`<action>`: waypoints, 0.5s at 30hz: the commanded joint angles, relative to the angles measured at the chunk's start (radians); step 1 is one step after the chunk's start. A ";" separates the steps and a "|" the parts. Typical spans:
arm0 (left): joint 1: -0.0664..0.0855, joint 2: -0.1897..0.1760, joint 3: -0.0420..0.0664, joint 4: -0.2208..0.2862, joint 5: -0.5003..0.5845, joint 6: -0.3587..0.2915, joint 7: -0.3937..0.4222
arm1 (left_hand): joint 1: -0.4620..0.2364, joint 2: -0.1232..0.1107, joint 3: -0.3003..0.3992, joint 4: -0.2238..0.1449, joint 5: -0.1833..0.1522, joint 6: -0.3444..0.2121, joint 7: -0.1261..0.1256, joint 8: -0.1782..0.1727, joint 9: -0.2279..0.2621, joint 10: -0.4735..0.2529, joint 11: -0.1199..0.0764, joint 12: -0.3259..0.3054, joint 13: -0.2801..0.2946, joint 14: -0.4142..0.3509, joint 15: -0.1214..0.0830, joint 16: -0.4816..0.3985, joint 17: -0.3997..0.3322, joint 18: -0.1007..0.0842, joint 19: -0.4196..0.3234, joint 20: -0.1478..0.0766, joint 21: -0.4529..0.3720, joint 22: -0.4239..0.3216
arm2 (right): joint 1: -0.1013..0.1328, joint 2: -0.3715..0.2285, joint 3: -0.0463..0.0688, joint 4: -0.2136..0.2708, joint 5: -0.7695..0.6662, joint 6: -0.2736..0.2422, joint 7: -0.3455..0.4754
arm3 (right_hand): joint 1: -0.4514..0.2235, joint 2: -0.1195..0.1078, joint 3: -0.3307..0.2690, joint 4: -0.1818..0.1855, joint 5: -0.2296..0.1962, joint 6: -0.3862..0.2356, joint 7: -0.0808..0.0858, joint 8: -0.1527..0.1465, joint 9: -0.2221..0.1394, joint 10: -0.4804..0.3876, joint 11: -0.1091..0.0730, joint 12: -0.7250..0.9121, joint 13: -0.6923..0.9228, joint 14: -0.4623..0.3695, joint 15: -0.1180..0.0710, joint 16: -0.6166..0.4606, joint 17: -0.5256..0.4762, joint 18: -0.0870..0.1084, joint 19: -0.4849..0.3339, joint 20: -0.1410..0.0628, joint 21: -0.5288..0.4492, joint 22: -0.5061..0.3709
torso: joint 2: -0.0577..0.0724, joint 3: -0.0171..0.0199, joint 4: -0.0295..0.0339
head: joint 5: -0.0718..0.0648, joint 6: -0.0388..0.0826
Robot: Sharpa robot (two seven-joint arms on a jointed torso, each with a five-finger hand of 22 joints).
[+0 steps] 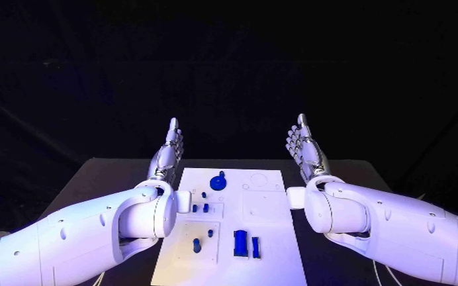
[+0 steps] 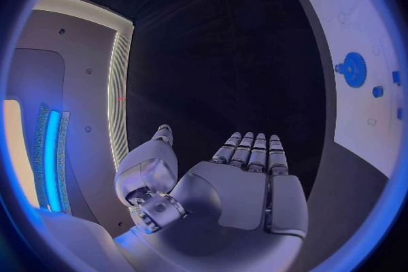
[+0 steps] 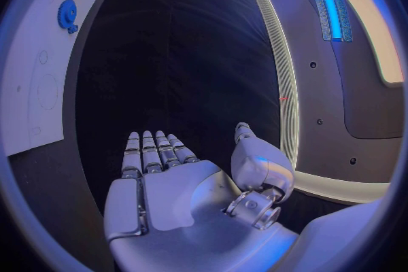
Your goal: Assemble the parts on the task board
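Note:
The white task board (image 1: 257, 201) lies in the middle of the black table. A blue gear (image 1: 218, 182) sits near its far left corner, and the same blue gear (image 2: 353, 69) (image 3: 67, 13) appears in both wrist views. Small blue pegs (image 1: 200, 208) stand left of centre, and two blue blocks (image 1: 245, 243) lie near the front edge. My left hand (image 1: 167, 155) is raised at the board's far left, flat and open, holding nothing. My right hand (image 1: 306, 147) is raised at the far right, likewise flat and empty. Both palms (image 2: 242, 183) (image 3: 162, 180) face inward.
A small blue peg (image 1: 198, 246) lies on the board's front left plate. Black table (image 1: 114, 173) surface shows on both sides of the board. My two white forearms (image 1: 95, 233) flank the board's near half.

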 commanded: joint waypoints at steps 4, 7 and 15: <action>0.000 0.001 0.001 0.003 -0.012 -0.006 0.019 | -0.066 0.000 -0.003 -0.005 -0.005 -0.114 -0.001 -0.007 -0.002 -0.047 0.000 -0.006 -0.001 -0.106 0.000 -0.004 -0.001 -0.015 -0.070 -0.001 -0.006 -0.004 | 0.000 0.000 0.000 0.002 -0.004 0.002 0.016 | -0.169 0.002 -0.005 0.001 -0.005 -0.115 0.001 -0.003 -0.001 -0.127 0.000 -0.006 -0.002 -0.125 -0.002 -0.004 -0.001 -0.006 -0.101 0.000 -0.005 -0.026 | 0.000 -0.0001 0.0000 | 0.000 0.000; 0.000 0.001 0.001 0.003 -0.012 -0.006 0.019 | -0.076 0.000 -0.003 -0.005 -0.005 -0.114 -0.001 -0.007 -0.002 -0.119 0.000 -0.006 -0.001 -0.106 0.000 -0.004 -0.001 -0.015 -0.070 -0.001 -0.006 -0.004 | 0.000 0.000 0.000 0.002 -0.004 0.002 0.016 | -0.169 0.002 -0.005 0.001 -0.005 -0.115 0.001 -0.003 -0.001 -0.127 0.000 -0.006 -0.002 -0.125 -0.002 -0.004 -0.001 -0.006 -0.101 0.000 -0.005 -0.026 | 0.000 -0.0001 0.0000 | 0.000 0.000; 0.000 0.001 0.001 0.003 -0.012 -0.006 0.019 | -0.169 0.000 -0.003 -0.005 -0.005 -0.114 -0.001 -0.007 -0.002 -0.119 0.000 -0.006 -0.001 -0.106 0.000 -0.004 -0.001 -0.015 -0.070 -0.001 -0.006 -0.004 | 0.000 0.000 0.000 0.002 -0.004 0.002 0.016 | -0.169 0.002 -0.005 0.001 -0.005 -0.115 0.001 -0.003 -0.001 -0.127 0.000 -0.006 -0.002 -0.125 -0.002 -0.004 -0.001 -0.006 -0.101 0.000 -0.005 -0.026 | 0.000 -0.0001 0.0000 | 0.000 0.000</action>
